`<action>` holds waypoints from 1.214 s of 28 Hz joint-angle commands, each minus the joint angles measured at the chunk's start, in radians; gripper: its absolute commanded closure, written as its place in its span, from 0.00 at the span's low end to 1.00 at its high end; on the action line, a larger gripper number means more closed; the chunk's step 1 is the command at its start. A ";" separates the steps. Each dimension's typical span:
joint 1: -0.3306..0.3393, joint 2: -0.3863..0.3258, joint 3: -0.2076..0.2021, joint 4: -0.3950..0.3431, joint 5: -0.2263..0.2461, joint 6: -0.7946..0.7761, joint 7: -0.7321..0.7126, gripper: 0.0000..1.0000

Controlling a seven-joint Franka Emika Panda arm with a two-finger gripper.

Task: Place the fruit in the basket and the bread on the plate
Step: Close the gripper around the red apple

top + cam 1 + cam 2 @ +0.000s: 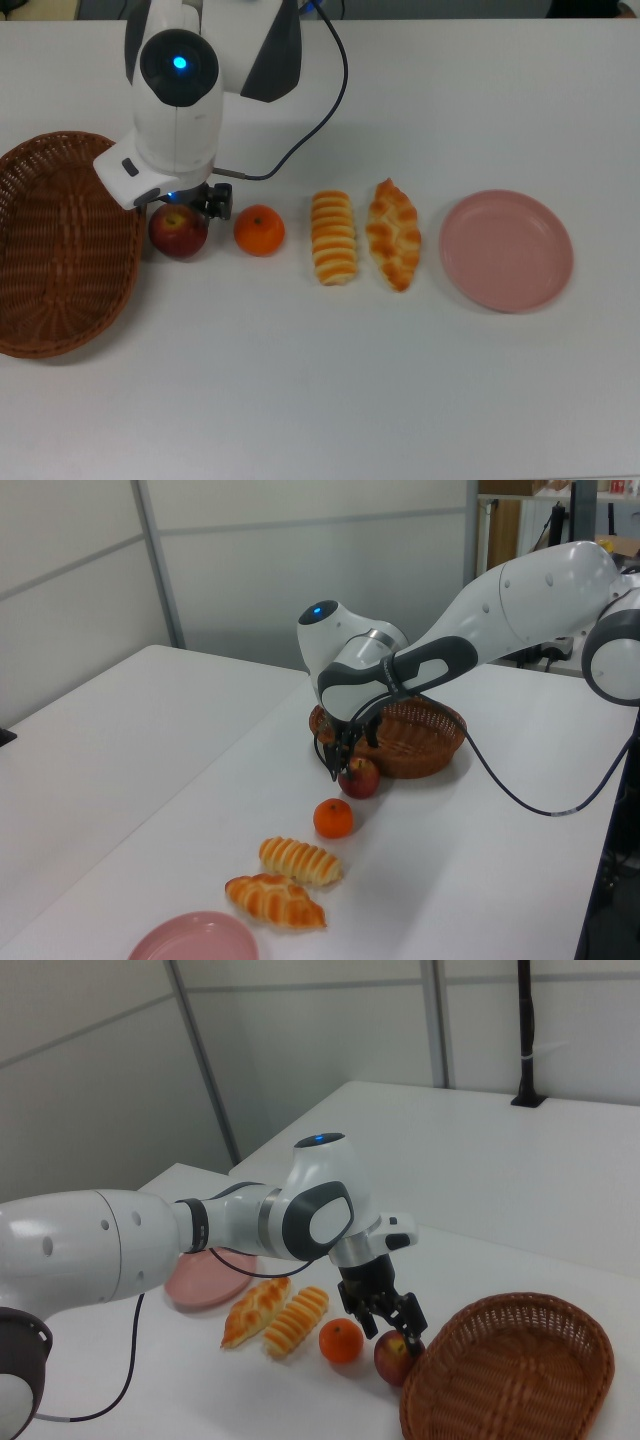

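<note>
- Claw [392, 1322] sits low over the apple [178, 231], at the apple's upper edge in the top view; the arm's white head covers most of it from above.
- Right view: dark fingers [408, 1310] hang spread on either side of the apple's top. Jaws read as parted around the fruit, though I cannot tell if the pads actually touch it (contact point hidden by the fingers themselves).
- Apple rests on the desk [400, 400], not lifted as far as the left view shows; it lies just beside the basket [60, 245], near the rim on the top view's right side.
- Tangerine [260, 230] lies on the desk just to the top view's right of the apple, a small gap between them, clear of the claw.
- Striped loaf [334, 238] is next along the row, apart from the tangerine; braided pastry [394, 234] lies just beside it, long sides parallel and nearly touching.
- Pink plate [506, 250] is at the top view's right end of the row, near the pastry but apart from it, nothing on it.
- Basket holds nothing in any of the three views.
- Black cable [320, 100] loops from the arm's upper body down to the wrist near the claw, passing above the desk behind the tangerine.
- Left view: the claw [340, 760] points downward at the apple [359, 778], with the basket [410, 735] directly behind both.
</note>
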 commanded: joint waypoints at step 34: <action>0.026 0.022 -0.014 -0.023 -0.020 0.062 0.017 0.00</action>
